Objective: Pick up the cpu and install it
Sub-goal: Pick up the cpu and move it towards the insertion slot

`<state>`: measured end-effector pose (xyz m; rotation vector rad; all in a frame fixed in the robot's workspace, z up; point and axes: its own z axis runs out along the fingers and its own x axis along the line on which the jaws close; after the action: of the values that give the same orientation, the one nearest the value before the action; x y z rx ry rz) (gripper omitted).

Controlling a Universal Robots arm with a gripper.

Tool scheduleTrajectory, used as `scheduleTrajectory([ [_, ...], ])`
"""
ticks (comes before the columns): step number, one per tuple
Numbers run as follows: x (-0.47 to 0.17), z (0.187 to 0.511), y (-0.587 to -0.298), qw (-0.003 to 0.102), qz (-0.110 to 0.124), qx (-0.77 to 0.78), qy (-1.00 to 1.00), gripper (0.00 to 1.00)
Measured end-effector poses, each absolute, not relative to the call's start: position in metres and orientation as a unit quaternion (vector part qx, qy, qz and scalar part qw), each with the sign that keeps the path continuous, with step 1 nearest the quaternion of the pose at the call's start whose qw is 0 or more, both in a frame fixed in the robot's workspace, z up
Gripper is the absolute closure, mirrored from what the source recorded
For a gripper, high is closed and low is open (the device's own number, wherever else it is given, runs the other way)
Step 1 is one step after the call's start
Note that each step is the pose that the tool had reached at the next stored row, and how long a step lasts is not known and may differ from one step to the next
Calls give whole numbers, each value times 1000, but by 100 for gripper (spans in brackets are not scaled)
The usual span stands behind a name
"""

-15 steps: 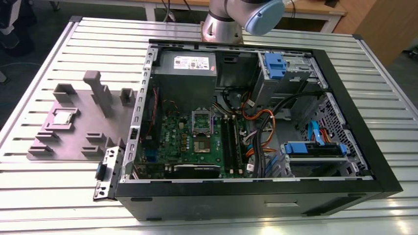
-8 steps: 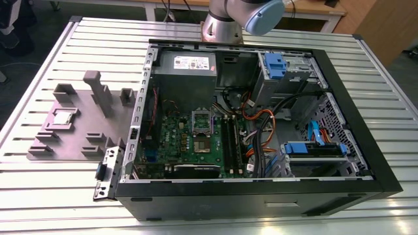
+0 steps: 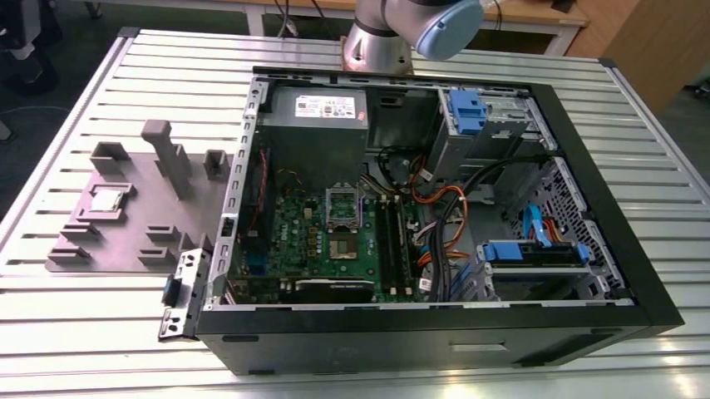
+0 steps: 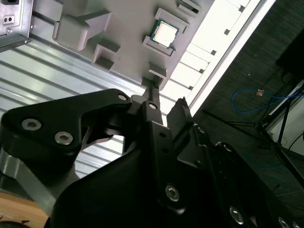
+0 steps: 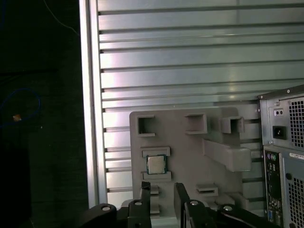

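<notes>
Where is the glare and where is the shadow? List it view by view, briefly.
Exterior view: even light, the slatted table bright, the open computer case dimmer inside. Second wrist view: slats blown out white past the grey fixture plate, the cpu top gleams, the gripper body looms dark. First wrist view: bright bands across the slats, the floor beside the table nearly black.
</notes>
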<state>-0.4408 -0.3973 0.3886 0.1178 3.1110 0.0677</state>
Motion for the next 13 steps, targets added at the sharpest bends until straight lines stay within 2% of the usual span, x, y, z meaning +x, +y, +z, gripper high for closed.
scheduleTrajectory([
  [2, -441, 389, -397, 14, 22, 38, 999, 59],
  [3, -441, 389, -397, 14, 22, 38, 999, 59],
  [5, -441, 389, -397, 14, 22, 38, 999, 47],
  [7, -441, 389, -397, 14, 22, 38, 999, 47],
  [8, -441, 389, -397, 14, 22, 38, 999, 41],
  [13, -441, 388, -397, 14, 22, 36, 999, 41],
])
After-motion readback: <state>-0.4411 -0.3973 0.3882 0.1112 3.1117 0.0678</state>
